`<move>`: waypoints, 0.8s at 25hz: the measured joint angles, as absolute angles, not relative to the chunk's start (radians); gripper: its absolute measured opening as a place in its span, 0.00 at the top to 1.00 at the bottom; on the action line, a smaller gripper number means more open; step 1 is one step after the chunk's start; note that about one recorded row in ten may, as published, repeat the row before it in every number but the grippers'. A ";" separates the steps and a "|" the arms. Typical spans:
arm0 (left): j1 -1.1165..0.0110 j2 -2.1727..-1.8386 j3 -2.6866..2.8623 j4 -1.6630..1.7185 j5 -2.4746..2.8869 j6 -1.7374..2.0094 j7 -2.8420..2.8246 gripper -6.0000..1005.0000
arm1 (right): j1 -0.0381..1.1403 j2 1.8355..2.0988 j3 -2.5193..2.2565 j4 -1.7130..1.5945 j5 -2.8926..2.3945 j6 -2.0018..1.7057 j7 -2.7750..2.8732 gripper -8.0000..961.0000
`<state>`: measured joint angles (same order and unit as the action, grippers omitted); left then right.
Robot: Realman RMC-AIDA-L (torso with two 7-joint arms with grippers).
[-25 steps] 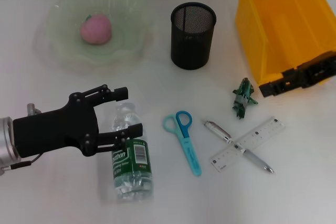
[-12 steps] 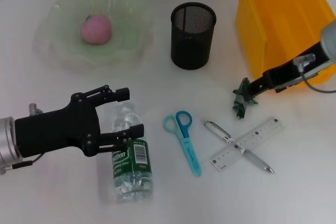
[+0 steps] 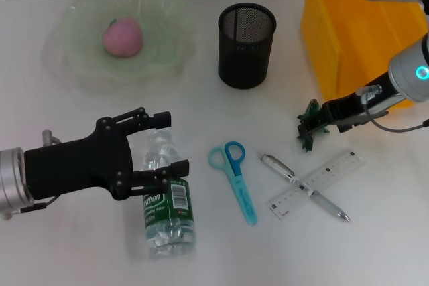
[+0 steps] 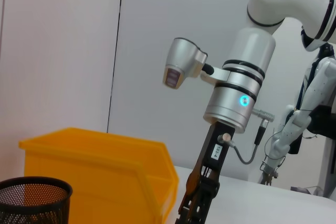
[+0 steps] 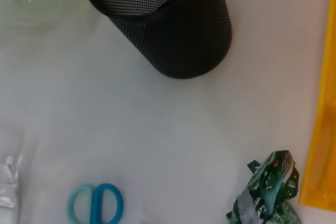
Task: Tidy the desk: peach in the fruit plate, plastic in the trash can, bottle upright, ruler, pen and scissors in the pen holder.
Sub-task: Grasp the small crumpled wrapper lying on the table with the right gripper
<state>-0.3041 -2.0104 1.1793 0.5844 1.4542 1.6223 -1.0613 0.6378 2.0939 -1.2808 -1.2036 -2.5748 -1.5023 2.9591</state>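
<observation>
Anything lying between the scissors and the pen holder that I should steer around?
No. In the head view the table between the scissors and the pen holder is bare; the right wrist view shows the same.

Bright, even light; soft shadows

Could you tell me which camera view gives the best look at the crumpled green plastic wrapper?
The right wrist view: the green plastic wrapper is close and detailed, beside the yellow bin's edge. The head view shows it small, at the right tool's tip. The left wrist view does not show it.
</observation>
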 joint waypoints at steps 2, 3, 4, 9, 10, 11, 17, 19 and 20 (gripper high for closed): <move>-0.306 -2.013 1.180 0.584 1.454 1.623 -1.060 0.14 | 0.645 2.094 -1.281 -1.169 -2.570 -1.470 2.959 0.15; -0.306 -2.013 1.180 0.584 1.454 1.623 -1.060 0.14 | 0.646 2.094 -1.282 -1.159 -2.568 -1.457 2.959 0.15; -0.306 -2.016 1.180 0.584 1.454 1.623 -1.058 0.14 | 0.646 2.094 -1.283 -1.150 -2.566 -1.447 2.959 0.15; -0.306 -2.017 1.180 0.584 1.454 1.623 -1.053 0.14 | 0.648 2.093 -1.285 -1.114 -2.553 -1.411 2.958 0.16; -0.306 -2.018 1.178 0.584 1.454 1.623 -1.047 0.14 | 0.650 2.092 -1.285 -1.105 -2.546 -1.404 2.958 0.16; -0.306 -2.018 1.178 0.584 1.454 1.623 -1.047 0.14 | 0.653 2.091 -1.286 -1.092 -2.537 -1.393 2.957 0.16; -0.303 -2.019 1.180 0.584 1.454 1.625 -1.046 0.14 | 0.660 2.089 -1.311 -1.046 -2.525 -1.353 2.956 0.17; -0.302 -2.019 1.179 0.584 1.456 1.626 -1.046 0.14 | 0.661 2.089 -1.317 -1.035 -2.525 -1.345 2.956 0.17; -0.300 -2.019 1.175 0.584 1.463 1.630 -1.045 0.14 | 0.661 2.089 -1.317 -1.035 -2.525 -1.345 2.956 0.17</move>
<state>-0.3004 -2.0187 1.1752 0.5844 1.4630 1.6304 -1.0452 0.6615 2.0887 -1.3168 -1.0353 -2.5248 -1.3447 2.9561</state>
